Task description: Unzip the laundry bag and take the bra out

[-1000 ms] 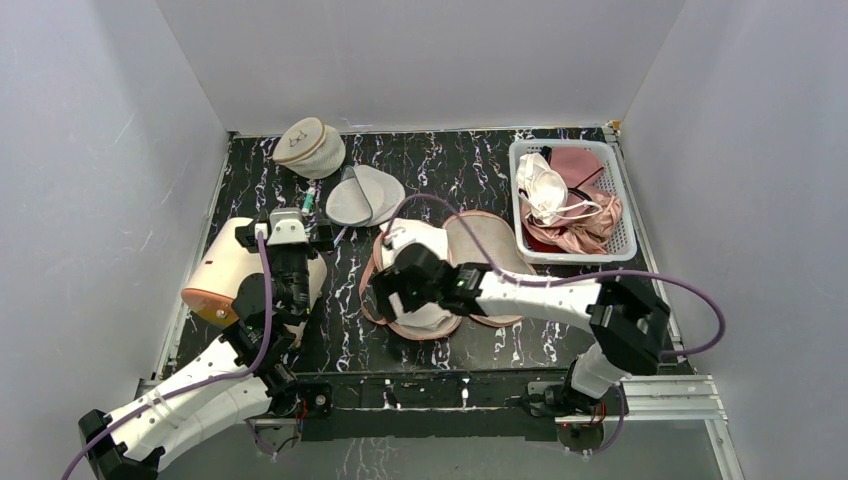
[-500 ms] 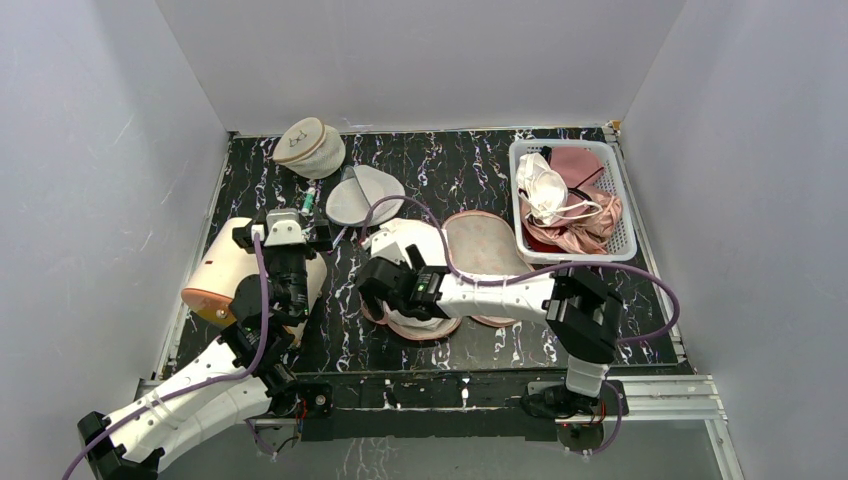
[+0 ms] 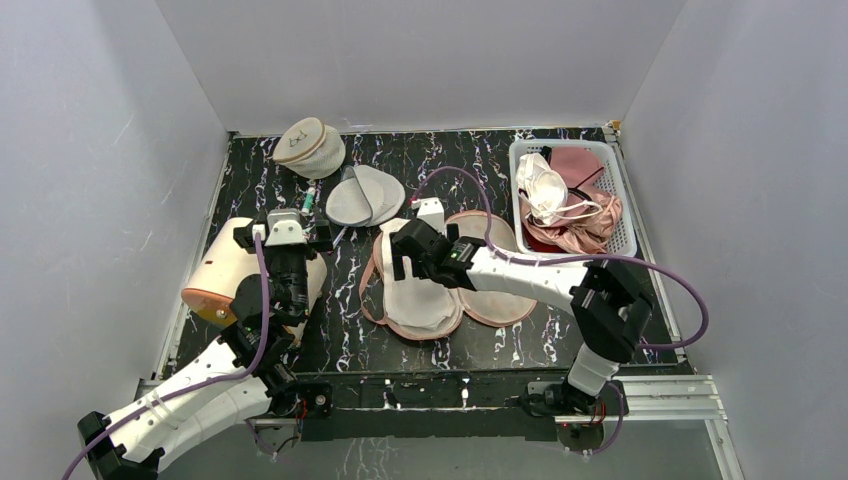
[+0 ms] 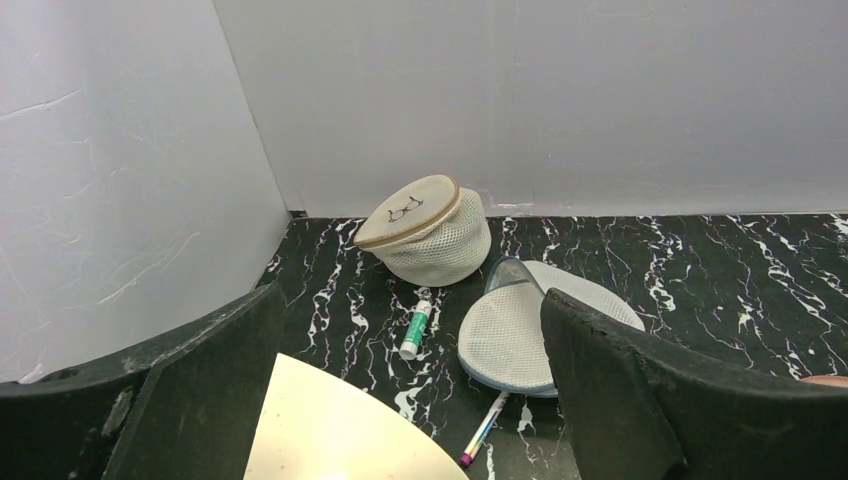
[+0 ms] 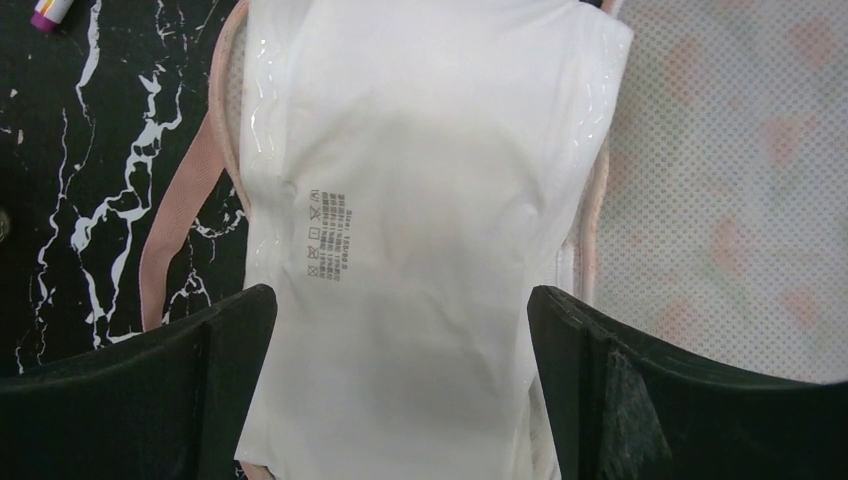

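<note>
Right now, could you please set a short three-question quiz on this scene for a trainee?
1. True or false: the bag is zipped shut.
2. Where does the bra lie? A: in the basket. B: on the left half of the opened bag. C: under the round pouch.
3. Fill in the blank: the right gripper is above the bra with its jaws ____.
Key: 1 false; 2 B; 3 open.
</note>
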Controlling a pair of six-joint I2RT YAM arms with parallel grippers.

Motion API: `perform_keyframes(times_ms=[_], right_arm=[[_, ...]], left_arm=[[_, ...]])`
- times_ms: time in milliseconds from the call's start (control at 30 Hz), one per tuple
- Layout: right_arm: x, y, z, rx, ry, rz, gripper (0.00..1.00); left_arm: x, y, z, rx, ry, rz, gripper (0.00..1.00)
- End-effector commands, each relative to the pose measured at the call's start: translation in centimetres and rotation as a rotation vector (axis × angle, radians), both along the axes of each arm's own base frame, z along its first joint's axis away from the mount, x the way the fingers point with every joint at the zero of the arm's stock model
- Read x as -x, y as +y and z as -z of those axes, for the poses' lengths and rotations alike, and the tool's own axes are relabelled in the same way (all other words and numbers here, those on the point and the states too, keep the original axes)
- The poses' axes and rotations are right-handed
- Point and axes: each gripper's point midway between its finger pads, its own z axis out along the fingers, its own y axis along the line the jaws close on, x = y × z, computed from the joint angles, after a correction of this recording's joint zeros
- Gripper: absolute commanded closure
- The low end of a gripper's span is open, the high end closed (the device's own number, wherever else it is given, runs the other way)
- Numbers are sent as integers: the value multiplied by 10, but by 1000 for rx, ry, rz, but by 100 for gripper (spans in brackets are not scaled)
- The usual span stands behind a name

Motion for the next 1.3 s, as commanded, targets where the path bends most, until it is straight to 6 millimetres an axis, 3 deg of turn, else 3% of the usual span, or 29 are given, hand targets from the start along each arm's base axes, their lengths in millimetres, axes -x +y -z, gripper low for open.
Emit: perform_keyframes(times_ms=[0,300,567,900,1133,1267], right_arm=[[-10,32,-25,-100,-27,-19,4],[-11,65,5,2,24,53,17],[-18,68,21,70,7,59,40],[-20,61,23,175,-37,55,38],[-17,60,46,220,-6,45,33],[-17,55,59,262,-5,53,35]], left_arm=[[2,2,-20,51,-43,8,2],[3,4,-21,53,-49,1,2],[4,4,-23,59,-49,5,2],[5,5,-24,70,-55,8,2],[5,5,-24,70,-53,8,2],[5,5,-24,70,-53,7,2]])
